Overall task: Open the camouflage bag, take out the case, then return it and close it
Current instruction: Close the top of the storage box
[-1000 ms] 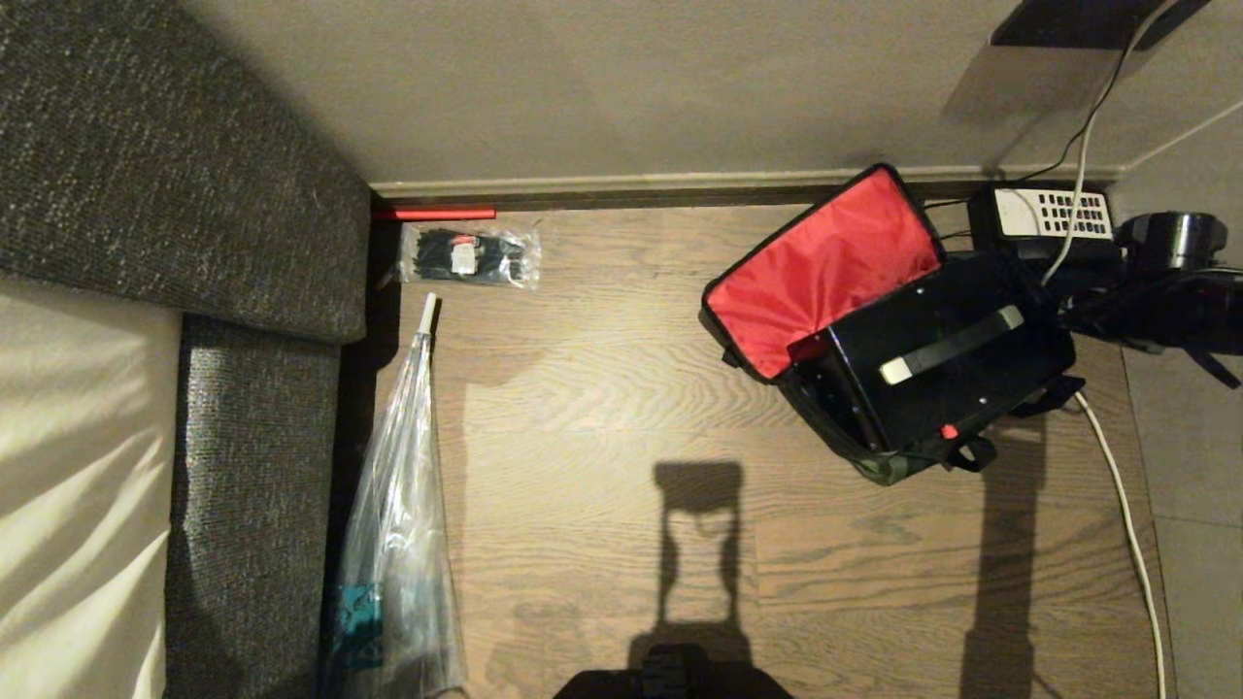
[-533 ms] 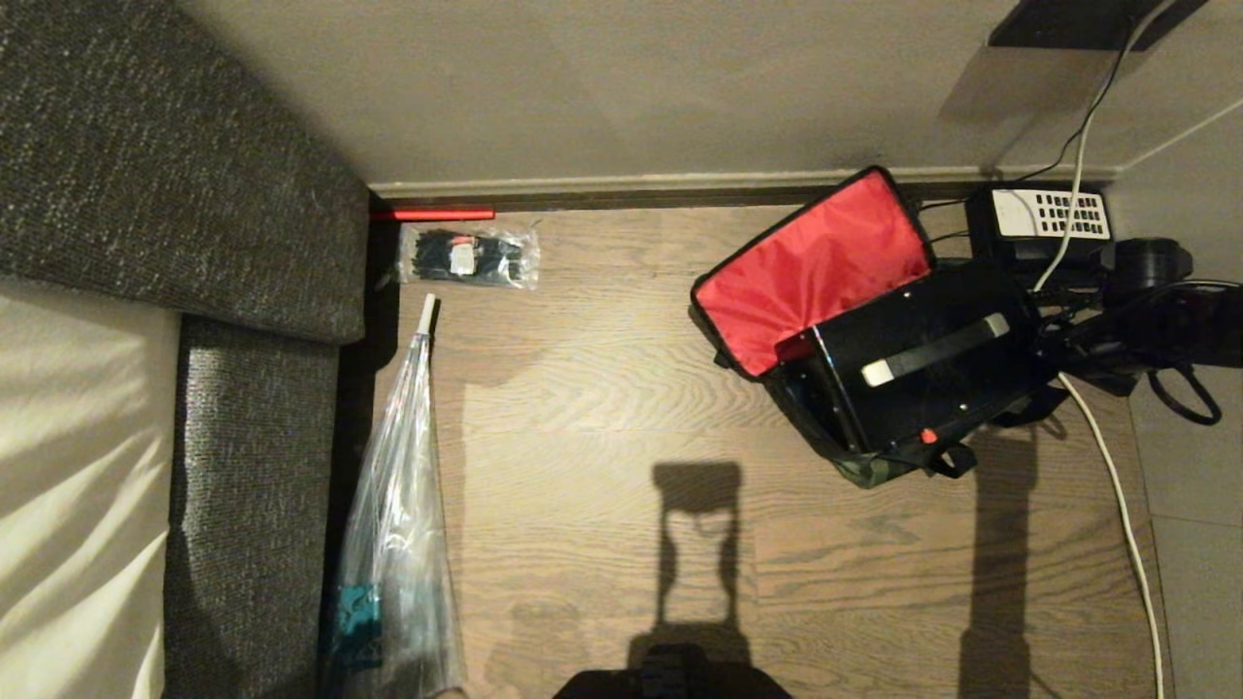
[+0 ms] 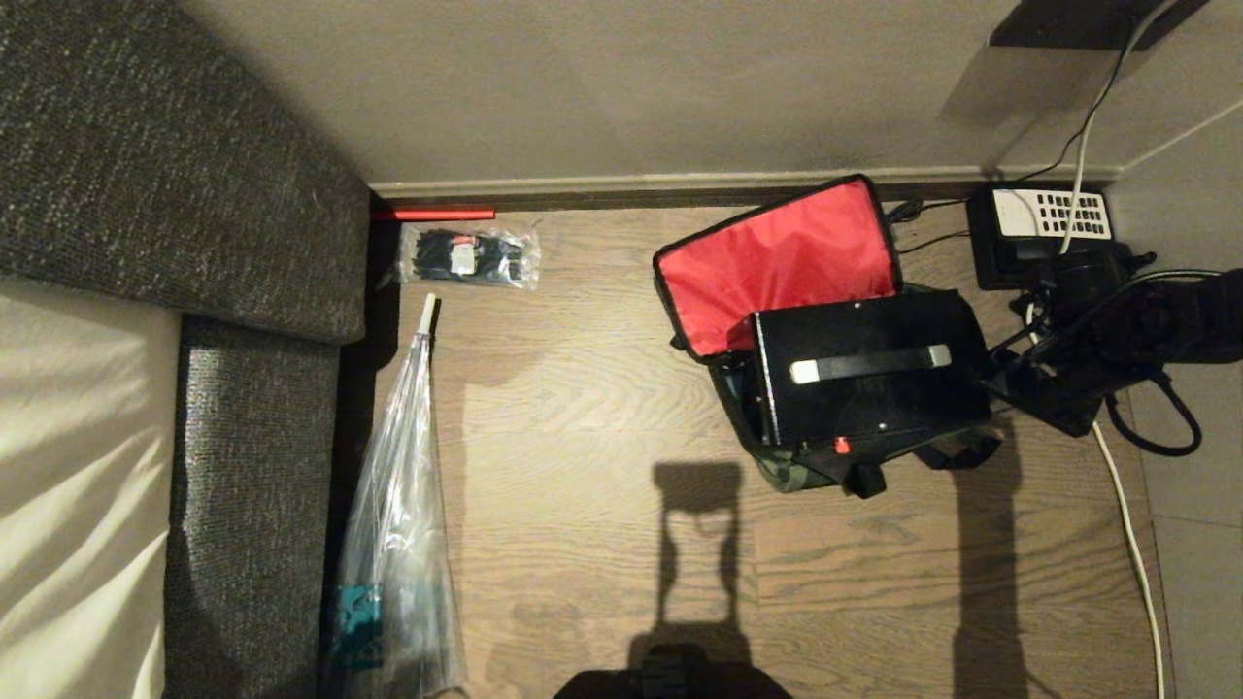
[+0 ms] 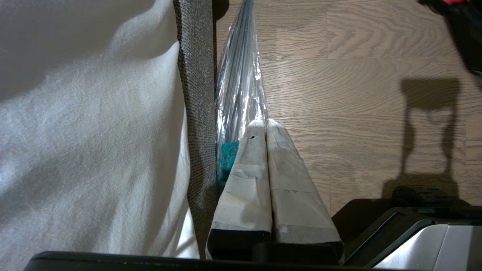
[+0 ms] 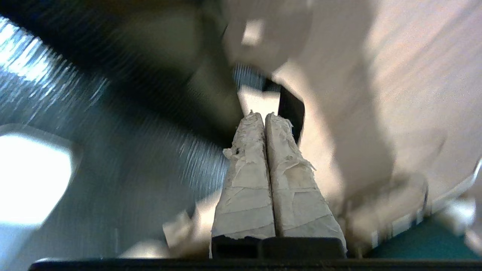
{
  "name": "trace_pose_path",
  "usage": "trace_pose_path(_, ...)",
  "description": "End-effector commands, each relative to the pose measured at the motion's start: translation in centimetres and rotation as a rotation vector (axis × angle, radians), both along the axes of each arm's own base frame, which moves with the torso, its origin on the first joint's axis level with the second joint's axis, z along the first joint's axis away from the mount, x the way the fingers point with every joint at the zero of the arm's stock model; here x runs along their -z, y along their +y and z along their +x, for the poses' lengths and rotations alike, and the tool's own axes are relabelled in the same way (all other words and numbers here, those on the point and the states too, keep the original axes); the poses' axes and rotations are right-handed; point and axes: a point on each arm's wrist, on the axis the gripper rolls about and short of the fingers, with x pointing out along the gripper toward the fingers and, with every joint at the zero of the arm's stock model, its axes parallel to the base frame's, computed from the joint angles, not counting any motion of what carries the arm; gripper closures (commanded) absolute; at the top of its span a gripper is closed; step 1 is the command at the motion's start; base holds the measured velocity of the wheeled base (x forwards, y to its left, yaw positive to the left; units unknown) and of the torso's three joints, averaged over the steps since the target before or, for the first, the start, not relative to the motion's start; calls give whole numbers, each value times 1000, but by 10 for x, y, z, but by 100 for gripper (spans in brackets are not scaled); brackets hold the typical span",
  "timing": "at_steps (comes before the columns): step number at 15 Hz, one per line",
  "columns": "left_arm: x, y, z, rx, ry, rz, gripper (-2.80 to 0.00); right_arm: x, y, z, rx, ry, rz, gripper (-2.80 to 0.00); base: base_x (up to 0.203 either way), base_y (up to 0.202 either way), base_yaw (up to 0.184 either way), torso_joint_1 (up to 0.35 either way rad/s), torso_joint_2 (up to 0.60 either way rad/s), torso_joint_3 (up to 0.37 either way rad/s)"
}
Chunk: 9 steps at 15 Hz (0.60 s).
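Note:
The camouflage bag (image 3: 785,473) lies open on the wood floor at the right of the head view, its red-lined lid (image 3: 777,257) folded back toward the wall. The case (image 3: 874,398), a black box with a black handle (image 3: 869,364) on pale mounts, sits inside it. My right arm (image 3: 1097,359) reaches in from the right, up against the bag's right end. My right gripper (image 5: 265,116) is shut with nothing between its fingers; a black strap (image 5: 293,109) lies just beyond them. My left gripper (image 4: 265,122) is shut and parked above the floor.
A black telephone (image 3: 1049,228) stands by the wall behind my right arm, and a white cable (image 3: 1131,524) runs down the floor. A plastic-wrapped umbrella (image 3: 398,505) and a packet of black ties (image 3: 471,255) lie beside the grey sofa (image 3: 146,194).
The bag with the case in it has slid left and turned, so the case now lies level across the picture. My right arm has come further in from the right edge.

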Motion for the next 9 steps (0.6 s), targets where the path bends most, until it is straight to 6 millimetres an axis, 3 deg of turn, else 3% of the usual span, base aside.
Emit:
trace_pose_path(1,0,0,0,0,-1,0,0,-12,25,-28,-46,24,13,0,0,0,0,0,0,0)
trace_pose_path(5,0,0,0,0,-1,0,0,-26,69,-50,-82,17,79,0,0,0,0,0,0,0)
trace_pose_path(7,0,0,0,0,-1,0,0,-35,69,-53,-100,5,68,0,0,0,0,0,0,0)
trace_pose_path(9,0,0,0,0,-1,1,0,-46,47,-51,-108,-44,16,0,0,0,0,0,0,0)
